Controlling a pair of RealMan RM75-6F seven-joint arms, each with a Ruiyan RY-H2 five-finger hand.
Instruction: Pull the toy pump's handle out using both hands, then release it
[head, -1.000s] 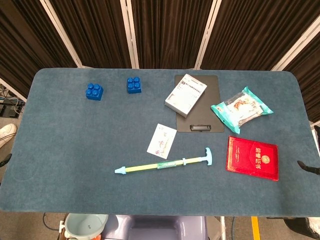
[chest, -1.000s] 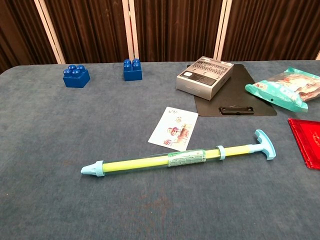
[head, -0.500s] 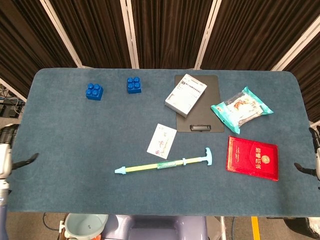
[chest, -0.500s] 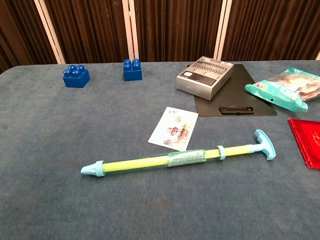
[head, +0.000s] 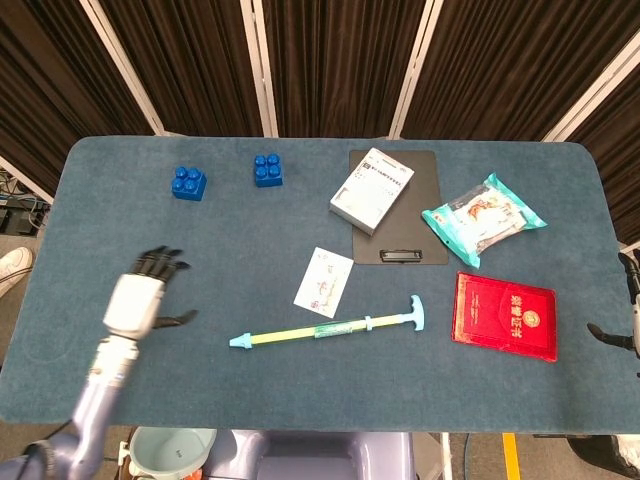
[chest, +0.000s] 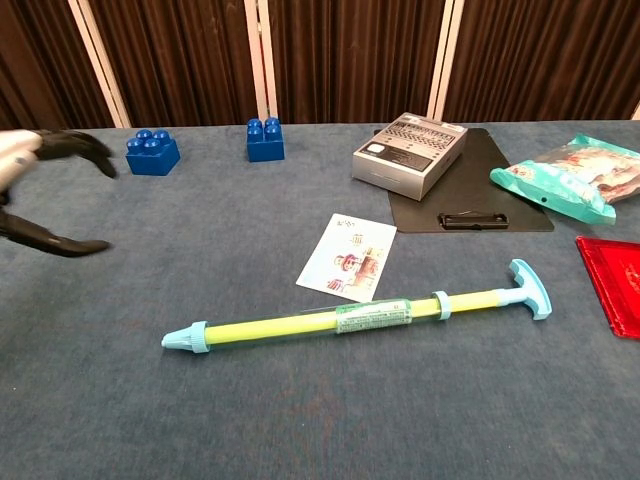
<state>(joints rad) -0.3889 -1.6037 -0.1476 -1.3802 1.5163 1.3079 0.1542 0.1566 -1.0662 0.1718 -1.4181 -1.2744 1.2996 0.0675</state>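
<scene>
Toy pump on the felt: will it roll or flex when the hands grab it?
The toy pump looks like thin rigid plastic, probably light and stiff. Its round barrel might roll, though the T-handle lying flat likely limits that. The felt table should curb sliding.

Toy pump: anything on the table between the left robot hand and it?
Nothing visible. The left robot hand hovers open, left of the toy pump, with only bare table between them. The card lies just behind the pump's middle, off that line.
</scene>
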